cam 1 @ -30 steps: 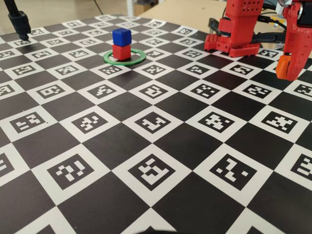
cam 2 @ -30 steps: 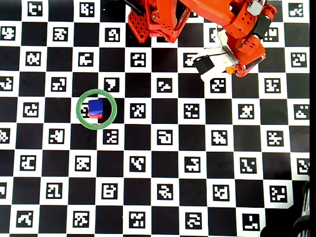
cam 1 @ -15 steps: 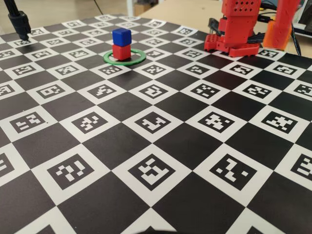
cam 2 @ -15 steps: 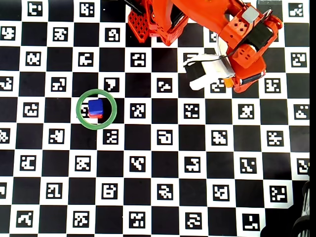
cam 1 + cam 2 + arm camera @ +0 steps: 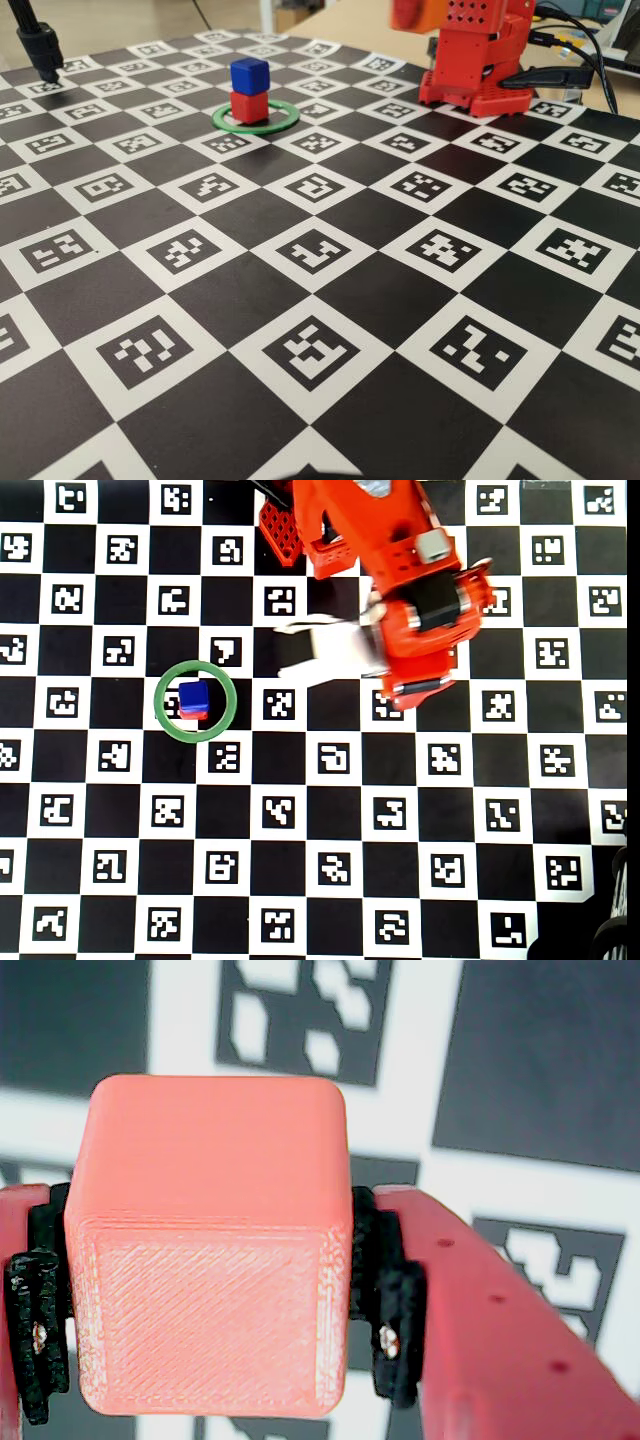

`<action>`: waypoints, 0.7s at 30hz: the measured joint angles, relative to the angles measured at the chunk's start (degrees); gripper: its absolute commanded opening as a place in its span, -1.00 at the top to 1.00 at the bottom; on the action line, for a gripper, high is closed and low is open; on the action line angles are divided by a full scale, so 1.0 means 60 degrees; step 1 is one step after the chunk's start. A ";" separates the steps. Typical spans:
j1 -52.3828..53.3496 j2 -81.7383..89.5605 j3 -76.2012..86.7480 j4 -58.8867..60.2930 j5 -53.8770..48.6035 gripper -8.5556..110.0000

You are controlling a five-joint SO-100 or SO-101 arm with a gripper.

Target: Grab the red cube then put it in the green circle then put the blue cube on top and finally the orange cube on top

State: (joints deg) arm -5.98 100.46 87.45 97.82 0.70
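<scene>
The blue cube (image 5: 249, 74) sits on top of the red cube (image 5: 249, 105) inside the green circle (image 5: 282, 124) at the back of the checkerboard. In the overhead view the blue cube (image 5: 193, 696) covers most of the red cube (image 5: 195, 715), both within the green circle (image 5: 227, 713). In the wrist view my gripper (image 5: 210, 1310) is shut on the orange cube (image 5: 210, 1160), which is held between the black pads (image 5: 392, 1305) above the board. In the overhead view the red arm (image 5: 415, 600) stands to the right of the stack and the gripper shows at its end.
The arm's red base (image 5: 470, 75) stands at the back right with black cables (image 5: 570, 60) beside it. A black stand (image 5: 40, 45) is at the back left. The board is covered in black and white marker squares. More cables (image 5: 615, 935) lie at the overhead view's bottom right.
</scene>
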 measured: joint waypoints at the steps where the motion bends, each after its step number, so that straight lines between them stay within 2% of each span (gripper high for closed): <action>1: 0.0425 -0.0073 -0.0044 0.0000 -0.0293 0.84; 10: 0.3633 -0.0293 -0.0615 0.0103 -0.2842 0.84; 21: 0.6006 -0.0483 -0.0996 0.0103 -0.5083 0.84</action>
State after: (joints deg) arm 30.06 97.56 81.47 98.44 -29.79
